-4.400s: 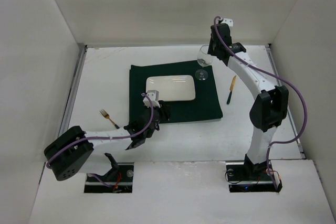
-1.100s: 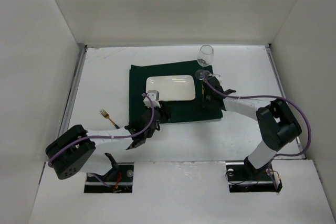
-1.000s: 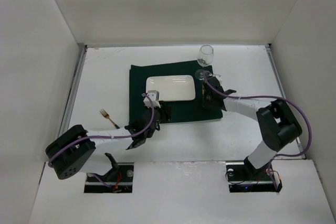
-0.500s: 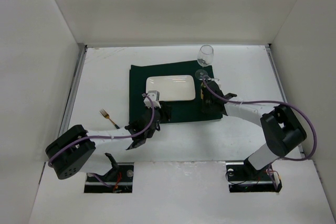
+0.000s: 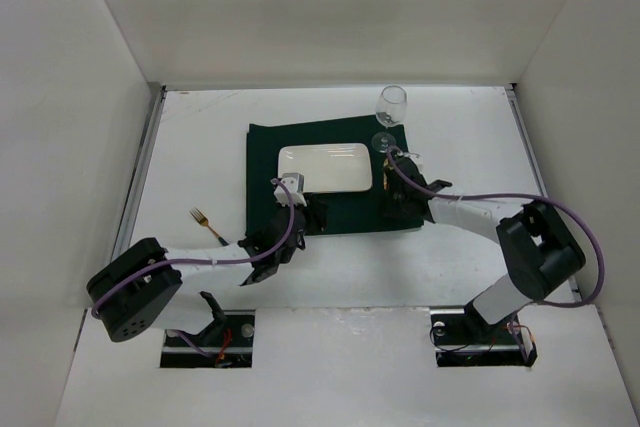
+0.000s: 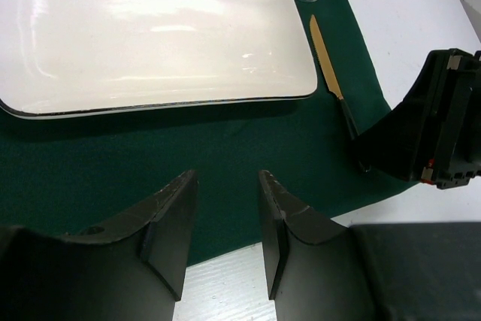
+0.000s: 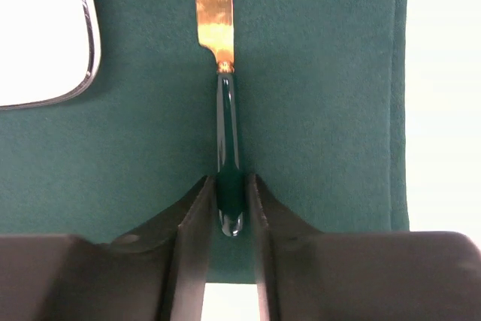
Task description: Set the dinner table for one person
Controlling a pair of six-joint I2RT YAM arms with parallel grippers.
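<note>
The white dinner table (image 5: 200, 137) carries a dark green mat (image 5: 265, 147) with a white rectangular plate (image 5: 325, 167) on it. A knife (image 7: 225, 125) with a gold blade and dark handle lies on the mat just right of the plate; it also shows in the left wrist view (image 6: 331, 73). My right gripper (image 7: 228, 180) is low over the mat's near right part (image 5: 393, 202), shut on the end of the knife's handle. My left gripper (image 6: 225, 178) is open and empty over the mat's near edge (image 5: 300, 215). A wine glass (image 5: 391, 107) stands at the mat's far right corner.
A gold fork (image 5: 207, 225) lies on the bare table left of the mat, near my left arm. Metal rails (image 5: 140, 177) run along the table's sides, and white walls enclose it.
The knife left the bare table right of the mat and now lies on the mat beside the plate. My right gripper came from the wine glass to it. The left arm has not moved.
</note>
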